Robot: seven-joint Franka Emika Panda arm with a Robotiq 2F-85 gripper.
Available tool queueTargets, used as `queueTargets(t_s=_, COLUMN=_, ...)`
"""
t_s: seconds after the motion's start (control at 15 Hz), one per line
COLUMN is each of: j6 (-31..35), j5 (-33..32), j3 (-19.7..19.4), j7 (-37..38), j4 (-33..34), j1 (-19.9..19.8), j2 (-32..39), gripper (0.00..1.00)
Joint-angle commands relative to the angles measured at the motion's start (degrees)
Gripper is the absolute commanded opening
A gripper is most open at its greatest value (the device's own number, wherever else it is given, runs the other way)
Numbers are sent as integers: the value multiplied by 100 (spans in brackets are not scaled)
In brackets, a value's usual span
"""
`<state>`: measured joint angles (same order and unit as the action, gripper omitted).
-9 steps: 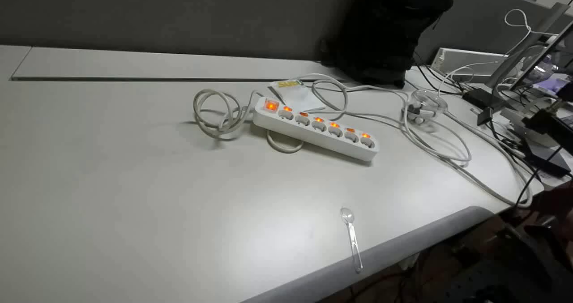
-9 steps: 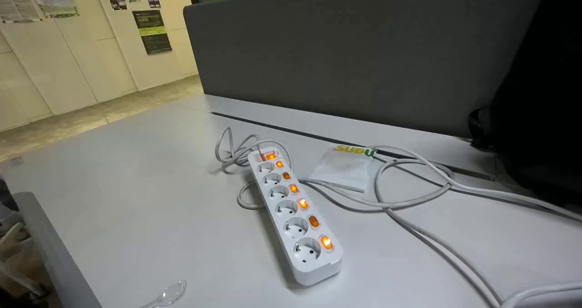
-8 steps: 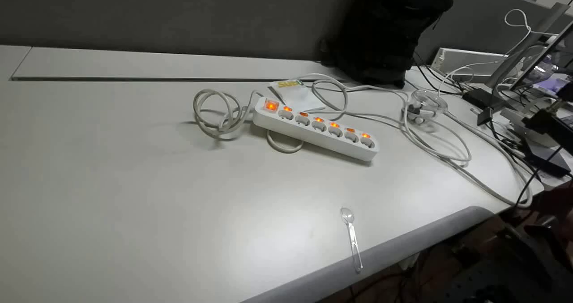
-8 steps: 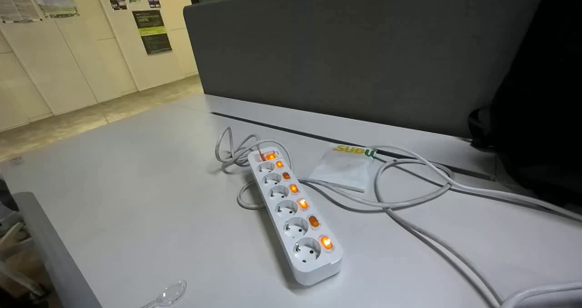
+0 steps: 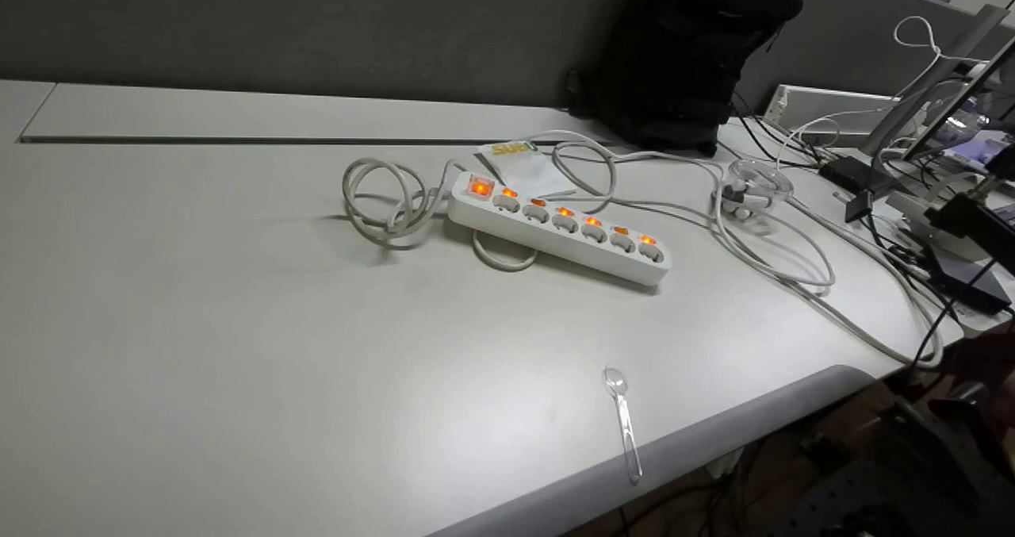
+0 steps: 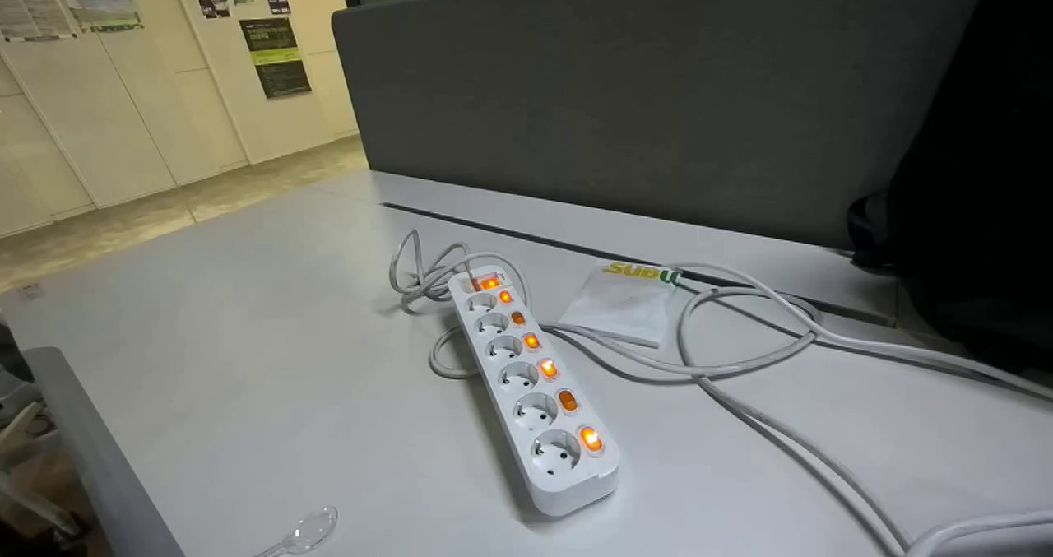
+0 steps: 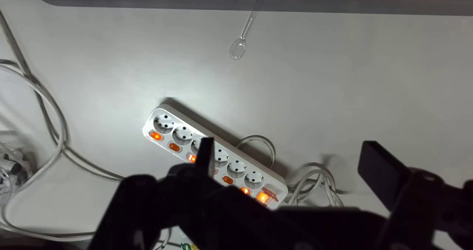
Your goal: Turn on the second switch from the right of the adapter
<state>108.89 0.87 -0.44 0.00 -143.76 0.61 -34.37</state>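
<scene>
Gripper (image 7: 287, 141) is spread wide, gripping nothing; in the wrist view one finger (image 7: 205, 154) hides part of the white adapter (image 7: 223, 159). Adapter lies slantwise on the desk (image 5: 238, 347), nearer the rear edge (image 5: 317, 103) than the grey edge (image 5: 737, 426). In an exterior view, second switch from the right (image 5: 621, 230) is unlit, both neighbours lit. White packet (image 6: 617, 306) near adapter, rear-edge side. Clear spoon (image 5: 624, 418) has its handle over the grey edge. Black backpack (image 5: 682, 53) stands at the rear edge.
</scene>
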Motion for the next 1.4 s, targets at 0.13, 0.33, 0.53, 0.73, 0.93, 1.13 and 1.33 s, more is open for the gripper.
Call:
queueTargets(t_s=0.13, j6=-14, j5=7, j3=14, j7=-9, j4=11, j1=-18, j2=2, gripper=100)
queueTargets(t_s=0.33, j6=-14, j5=7, j3=14, j7=-10, j4=11, j1=-17, j2=2, gripper=100)
queueTargets(t_s=0.53, j6=-14, j5=7, j3=14, j7=-10, j4=11, j1=-17, j2=2, gripper=100)
queueTargets(t_s=0.73, j6=-14, j5=7, j3=14, j7=-10, j4=11, j1=-17, j2=2, gripper=100)
queueTargets(t_s=0.93, j6=-14, j5=7, j3=14, j7=-10, j4=11, j1=-17, j2=2, gripper=100)
queueTargets(t_s=1.13, j6=109, j5=-4, j3=29, j7=7, j4=-6, j1=-19, j2=28, gripper=100)
queueTargets(t_s=1.33, j6=884, j5=-16, j3=28, j7=137, j4=-31, j1=-90, j2=312, gripper=100)
